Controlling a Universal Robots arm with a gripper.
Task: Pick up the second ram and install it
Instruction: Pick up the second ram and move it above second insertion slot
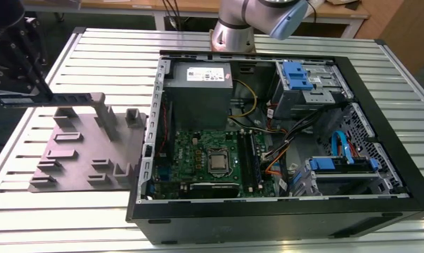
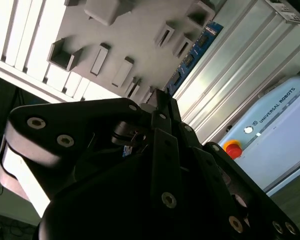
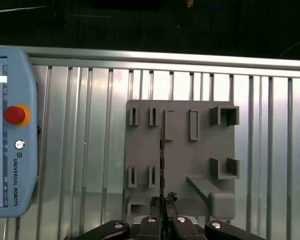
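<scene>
Robotics lab, this one: I'm over a ribbed metal bench (image 1: pixel 92 47), an opened desktop computer (image 1: pixel 268 221) lying on it, a grey slotted fixture plate (image 1: pixel 78 153) beside that, a control pendant (image 3: pixel 12 165) with red stop button (image 3: pixel 15 114), and wooden desks (image 1: pixel 127 4) behind.

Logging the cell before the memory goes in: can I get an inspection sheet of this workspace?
Surface: slatted metal table carrying a grey holder plate.
Job's things: second ram in the gripper, at the holder plate; open computer case beside the plate.
Clutter: teach pendant lying on the table.
Grippers: gripper shut on the ram.
Cables: blue cable and other wires inside the case.
Surroundings: wooden desks behind the table.
</scene>
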